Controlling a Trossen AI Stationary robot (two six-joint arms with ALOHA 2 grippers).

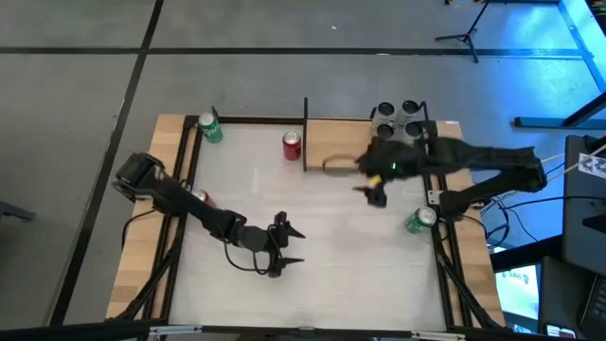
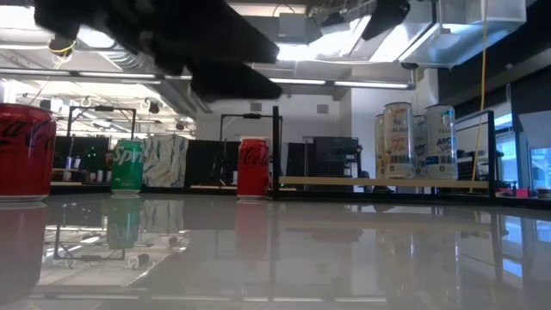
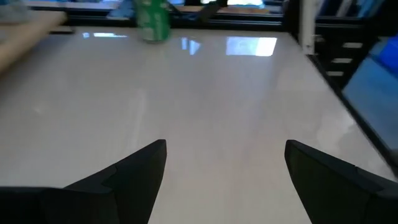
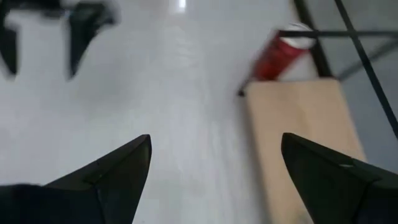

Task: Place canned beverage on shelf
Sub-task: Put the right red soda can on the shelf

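Note:
A red can stands upright on the white tabletop, just left of the shelf's black upright; it also shows in the low view and the right wrist view. The shelf is a pale wooden board at the far right, and several pale cans stand on its far end. My right gripper hangs open and empty over the table by the shelf's near edge. My left gripper is open and empty near the table's middle, pointing right.
A green can stands at the far left corner. Another red can stands by my left arm. A second green can stands near the right edge and shows in the left wrist view. Black frame posts line the table's edges.

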